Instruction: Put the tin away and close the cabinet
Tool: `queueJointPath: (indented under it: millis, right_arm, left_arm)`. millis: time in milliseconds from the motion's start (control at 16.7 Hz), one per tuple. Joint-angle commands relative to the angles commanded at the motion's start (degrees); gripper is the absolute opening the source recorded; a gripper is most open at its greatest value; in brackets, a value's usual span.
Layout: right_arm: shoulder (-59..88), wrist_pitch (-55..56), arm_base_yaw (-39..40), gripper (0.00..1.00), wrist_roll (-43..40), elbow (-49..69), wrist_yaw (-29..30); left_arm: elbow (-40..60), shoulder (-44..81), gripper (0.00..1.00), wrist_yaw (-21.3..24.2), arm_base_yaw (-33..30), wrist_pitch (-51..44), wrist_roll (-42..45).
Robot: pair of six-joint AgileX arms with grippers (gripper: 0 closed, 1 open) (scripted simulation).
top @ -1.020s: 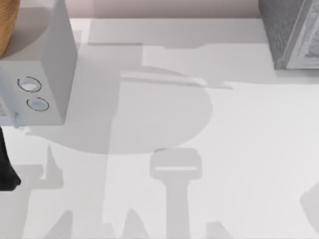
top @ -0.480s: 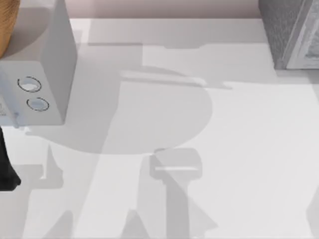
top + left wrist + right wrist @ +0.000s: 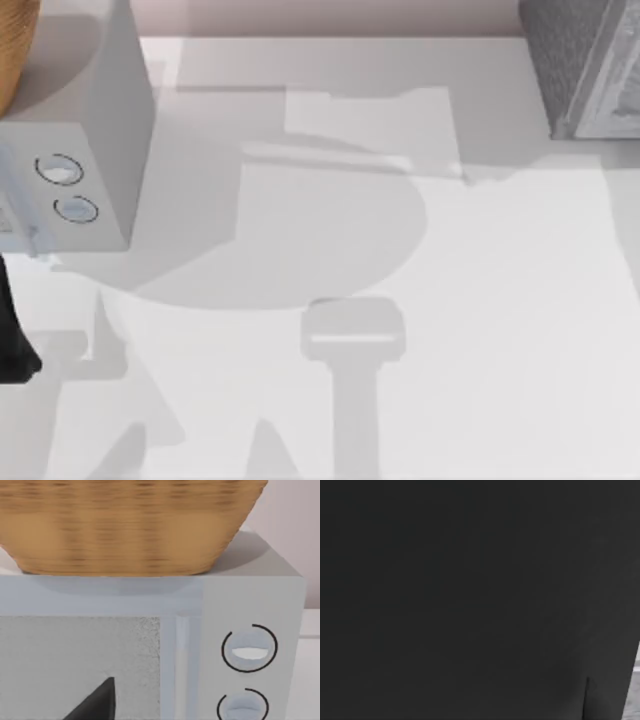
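Cabinet (image 3: 575,70) at top view's upper right is looking the same as a second ago, so can't tell if it's swinging shut, tin likely inside; right wrist view is dark, left arm (image 3: 12,345) is idling at left edge, can't tell claw states.

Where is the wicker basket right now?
The wicker basket sits on top of the pale grey box with two round dials, at the table's far left in the top view, across from the cabinet.
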Motion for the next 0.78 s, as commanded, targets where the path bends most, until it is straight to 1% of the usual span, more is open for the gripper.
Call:
queueJointPath:
  millis: [120, 240, 420, 540, 780]
  right_arm:
    - [-0.3, -0.3, 8.2, 1.00, 0.0, -0.1, 8.2]
    - [-0.5, -0.6, 15.2, 1.00, 0.0, -0.2, 15.1]
    - [-0.7, -0.8, 22.5, 1.00, -0.1, -0.3, 22.5]
    - [-0.7, -0.9, 24.8, 1.00, -0.1, -0.4, 24.8]
    - [-0.7, -0.9, 25.1, 1.00, -0.1, -0.4, 25.1]
  left_arm:
    - [0.0, 0.0, 1.00, 0.0, 0.0, 0.0, 0.0]
    - [0.0, 0.0, 1.00, 0.0, 0.0, 0.0, 0.0]
    - [0.0, 0.0, 1.00, 0.0, 0.0, 0.0, 0.0]
    - [0.0, 0.0, 1.00, 0.0, 0.0, 0.0, 0.0]
    - [0.0, 0.0, 1.00, 0.0, 0.0, 0.0, 0.0]
